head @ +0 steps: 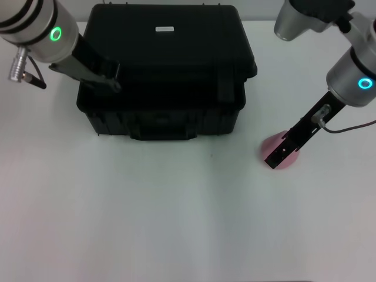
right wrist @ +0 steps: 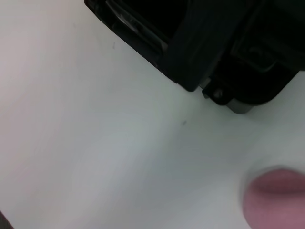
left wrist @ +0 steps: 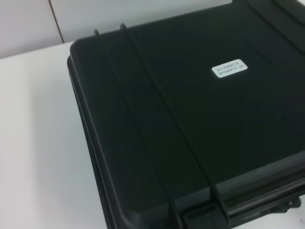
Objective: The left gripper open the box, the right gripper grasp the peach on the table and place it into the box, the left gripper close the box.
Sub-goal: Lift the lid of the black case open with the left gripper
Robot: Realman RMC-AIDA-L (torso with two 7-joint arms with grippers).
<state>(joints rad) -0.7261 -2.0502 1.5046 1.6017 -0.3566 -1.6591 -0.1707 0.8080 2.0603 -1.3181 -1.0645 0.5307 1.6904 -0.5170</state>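
The black box (head: 176,59) stands at the back middle of the table, white label (head: 164,28) on its ribbed lid. Its lid looks raised a little at the front and overhangs the base on the right. My left gripper (head: 110,79), on the green-ringed arm, is at the lid's front left corner. The left wrist view shows the lid (left wrist: 190,119) and some of the table and wall. The pink peach (head: 271,145) lies on the table to the right of the box. My right gripper (head: 277,157), on the blue-ringed arm, sits down over it and hides its middle. The right wrist view shows the peach (right wrist: 279,198) close by.
The white table (head: 176,217) stretches wide in front of the box and the peach. The box's front handle (head: 161,126) faces me. A corner of the box with a latch (right wrist: 219,93) shows in the right wrist view.
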